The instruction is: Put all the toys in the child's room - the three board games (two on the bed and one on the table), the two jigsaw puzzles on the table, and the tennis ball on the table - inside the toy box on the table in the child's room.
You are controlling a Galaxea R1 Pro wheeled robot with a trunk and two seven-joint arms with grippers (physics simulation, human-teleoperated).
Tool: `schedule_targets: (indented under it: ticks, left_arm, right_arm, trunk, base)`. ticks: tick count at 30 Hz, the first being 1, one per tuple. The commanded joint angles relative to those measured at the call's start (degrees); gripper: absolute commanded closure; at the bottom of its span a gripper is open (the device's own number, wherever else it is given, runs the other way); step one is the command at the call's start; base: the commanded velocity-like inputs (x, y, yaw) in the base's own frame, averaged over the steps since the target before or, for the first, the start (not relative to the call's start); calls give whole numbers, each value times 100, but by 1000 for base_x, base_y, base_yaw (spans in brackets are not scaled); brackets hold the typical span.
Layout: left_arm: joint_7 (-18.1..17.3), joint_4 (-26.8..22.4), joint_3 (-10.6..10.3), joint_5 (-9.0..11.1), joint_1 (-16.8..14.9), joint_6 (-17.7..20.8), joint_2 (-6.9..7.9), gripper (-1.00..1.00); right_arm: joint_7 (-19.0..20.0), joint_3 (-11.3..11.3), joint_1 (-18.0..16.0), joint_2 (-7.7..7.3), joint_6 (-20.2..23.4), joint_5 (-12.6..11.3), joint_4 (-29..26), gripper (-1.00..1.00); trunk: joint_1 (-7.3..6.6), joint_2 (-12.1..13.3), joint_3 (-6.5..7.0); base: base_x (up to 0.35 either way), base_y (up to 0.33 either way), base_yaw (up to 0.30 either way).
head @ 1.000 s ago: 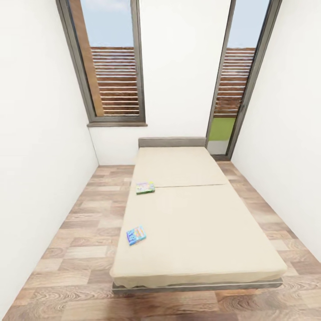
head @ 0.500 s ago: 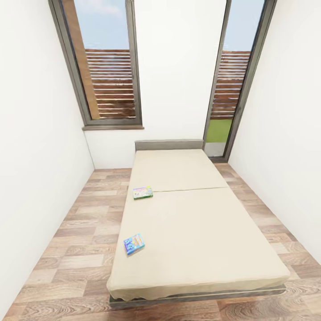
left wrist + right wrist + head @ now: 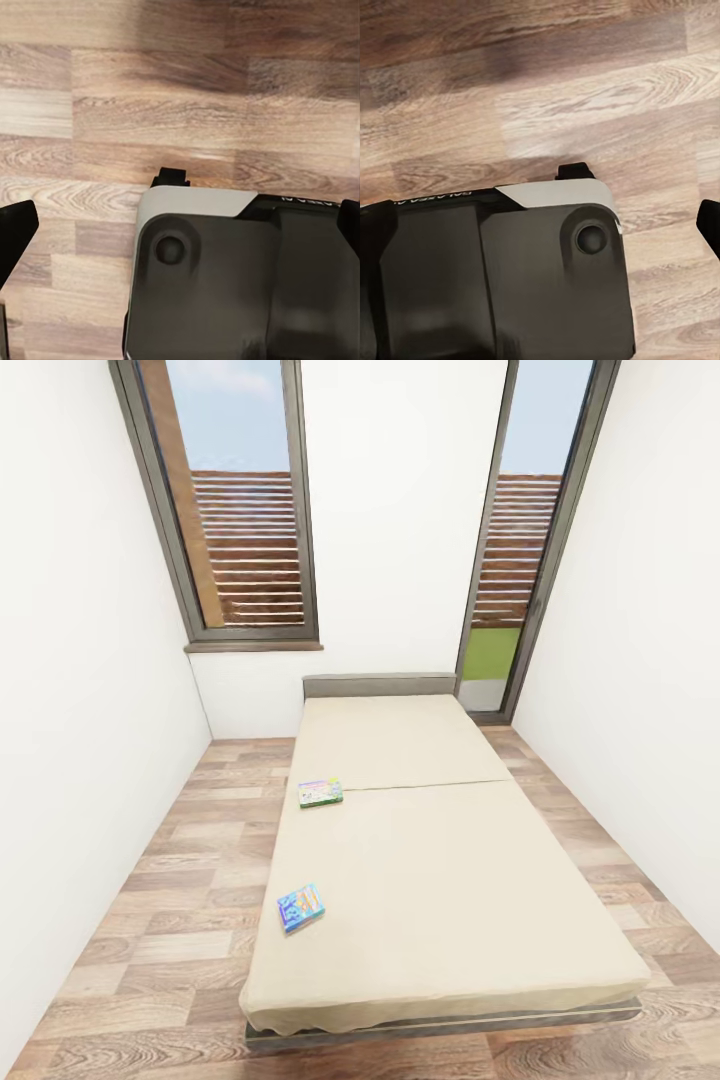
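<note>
Two board games (image 3: 320,792) (image 3: 301,907) lay uncollected on the bed (image 3: 440,880).
I faced them; both hands were open and empty.

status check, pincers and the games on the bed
Both pincers open, empty, over wood floor. Two board games flat on the bed's left edge. Nothing in the way.

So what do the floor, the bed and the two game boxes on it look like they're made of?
Floor: matte wood planks with visible grain. Bed: plain beige fabric mattress on a dark grey frame, material unclear. Game boxes: probably printed cardboard, flat with colourful faces.
</note>
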Motion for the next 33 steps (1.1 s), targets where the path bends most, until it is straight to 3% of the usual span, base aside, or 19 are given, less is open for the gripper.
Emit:
schedule_targets:
  ticks: [1,18,23,26,28,30,32,33]
  left_arm:
    - [8,-2,41,9,-3,3,-2,-100]
    - [-7,-14,36,17,-3,13,27,-100]
    - [-19,-48,38,15,-3,41,180,-100]
    - [-97,-165,40,15,-9,252,261,-100]
    - [-296,-425,40,16,-10,674,330,-100]
    - [-812,-1103,46,23,-11,1611,465,-100]
    - [-1145,-1569,47,27,-12,2174,535,-100]
    - [-1484,-2085,50,25,-9,2756,588,-100]
  right_arm:
    - [-6,-25,-5,3,-30,-29,3,-100]
    - [-15,-13,0,17,-80,-29,-200,-100]
    - [-15,17,57,14,-21,-29,-666,-100]
    - [-15,28,102,14,121,-29,-1100,-100]
    - [-13,32,115,11,470,-29,-1510,-100]
    - [-10,23,122,4,1245,-29,-2270,-100]
    - [-9,15,120,-1,1663,-31,-2725,-100]
    - [-5,10,119,-3,2060,-33,-3178,-100]
  trunk:
    - [3,-11,-11]
    - [3,-11,-11]
    - [3,-11,-11]
    - [3,-11,-11]
    - [3,-11,-11]
    - [3,-11,-11]
    - [3,-11,-11]
    - [3,-11,-11]
  base:
    - [0,0,0]
    - [0,0,0]
    - [0,0,0]
    - [0,0,0]
    - [0,0,0]
    - [0,0,0]
    - [0,0,0]
    - [0,0,0]
